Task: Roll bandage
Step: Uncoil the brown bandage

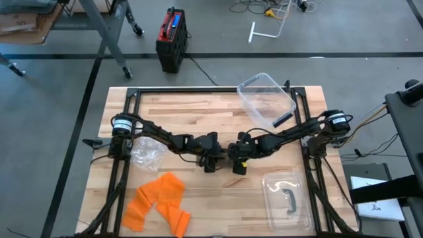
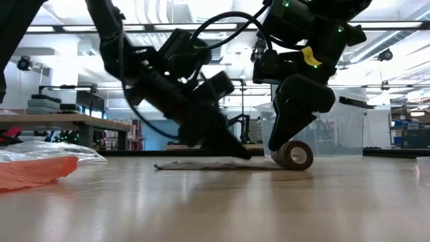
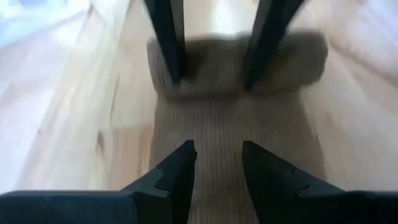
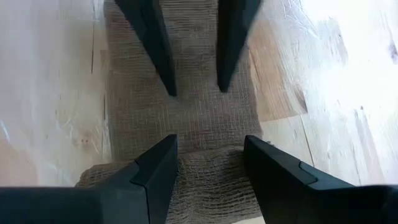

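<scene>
A tan gauze bandage lies at the table's middle. Its rolled part [image 2: 296,154] stands on the wood, and a flat strip [image 2: 201,165] runs from it toward the table's left. My right gripper [image 4: 208,155] is open, slanting down from the right onto the roll [image 4: 202,180]. My left gripper [image 3: 217,158] is open too, slanting down from the left, with its tips on the flat strip [image 3: 217,124] a short way from the roll [image 3: 236,59]. In the high view both grippers [image 1: 213,160] [image 1: 239,164] meet and cover the bandage. My left gripper has both open fingertips [image 4: 169,87] set down on the flat strip [image 4: 193,106], slanting from the table's left and pointing along the strip. The strip lies flat on the wood under them. My right gripper has both open fingers [image 3: 171,68] against the roll's upper side [image 3: 211,68], on the side facing the strip. They come steeply from above, spaced along the roll's width, and the roll extends past both. The roll rests on the table.
A clear plastic bin [image 1: 268,99] sits at the far right and its lid [image 1: 287,198] at the near right. Folded orange cloth [image 1: 158,201] lies at the near left, with a crumpled clear bag [image 1: 147,151] beside the left arm.
</scene>
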### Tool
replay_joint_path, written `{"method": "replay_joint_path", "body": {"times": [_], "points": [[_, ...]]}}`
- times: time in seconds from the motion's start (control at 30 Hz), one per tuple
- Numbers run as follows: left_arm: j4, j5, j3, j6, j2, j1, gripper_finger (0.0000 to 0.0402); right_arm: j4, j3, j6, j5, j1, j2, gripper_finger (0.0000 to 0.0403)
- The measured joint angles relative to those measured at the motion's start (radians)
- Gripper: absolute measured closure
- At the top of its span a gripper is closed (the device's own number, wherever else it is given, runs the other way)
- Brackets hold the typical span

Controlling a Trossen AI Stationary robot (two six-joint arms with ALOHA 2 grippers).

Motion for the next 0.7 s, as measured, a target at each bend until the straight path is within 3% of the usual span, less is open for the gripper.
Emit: {"method": "replay_joint_path", "body": {"times": [0.37,0.7], "points": [[0.020,0.001,0.040,0.013,0.015,0.001,0.0274,0.000,0.000,0.003,0.001,0.000,0.000,0.0220],[0.085,0.026,0.116,0.010,0.147,0.001,0.0274,0.010,0.000,0.004,0.002,0.000,0.000,0.0220]]}}
